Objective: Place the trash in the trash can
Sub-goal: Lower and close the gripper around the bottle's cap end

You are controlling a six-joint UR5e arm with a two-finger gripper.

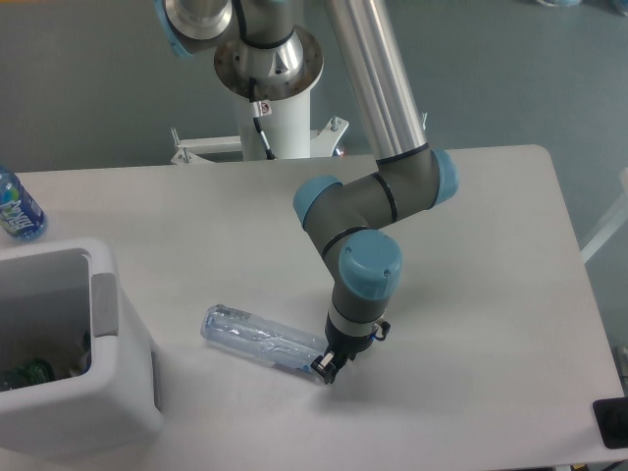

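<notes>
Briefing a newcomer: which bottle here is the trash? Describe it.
Start at the big white plastic bin at the table's left edge. Just right of it, the clear crinkled plastic bottle lies flat by the gripper; the blue-labelled water bottle stands far behind.

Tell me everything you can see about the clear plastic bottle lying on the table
The clear plastic bottle is see-through, crinkled and looks empty. It lies on its side on the white table, running from upper left to lower right, a short way right of the white trash can. Its lower right end shows a pale bluish tint. The gripper is down at that end; whether its fingers have closed on the bottle cannot be told. Nothing else touches it.
</notes>
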